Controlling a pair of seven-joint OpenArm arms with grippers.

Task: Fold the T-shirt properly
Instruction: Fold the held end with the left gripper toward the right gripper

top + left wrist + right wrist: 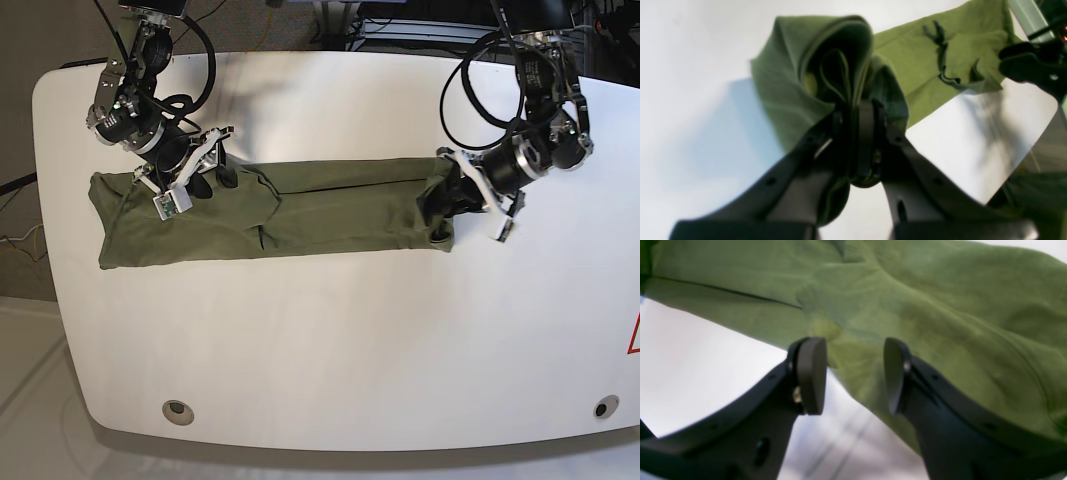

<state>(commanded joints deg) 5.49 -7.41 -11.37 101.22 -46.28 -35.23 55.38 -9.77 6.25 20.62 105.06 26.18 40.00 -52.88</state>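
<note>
"Left end effector, quick status?"

"My left end effector (857, 111): fingers nearly together, pinching a bunched fold of the plain olive-green soft cotton T-shirt (340, 222). Fold stands up in a loop around the fingertips, a bit of cloth hanging below them."

"And the right?"

"My right end effector (855, 375) is wide open, fingers well apart, holding nothing. It's over the wider part of the shirt; can't tell whether the tips touch cloth."

"Shirt location?"

"On the smooth white desk (300, 350), stretched sideways in a long strip across the upper half of the base view. Wider, rumpled part is on that view's left, under my right arm; narrower part runs to my left end effector at the other end."

"Surface of it?"

"Raised crease near the middle, long seam line along the narrow part. Collar and label, can't make out."

"Anything else on the desk?"

"Two small round fittings, one (178, 412) near the front left corner in the base view, other (606, 407) near the front right."
</note>
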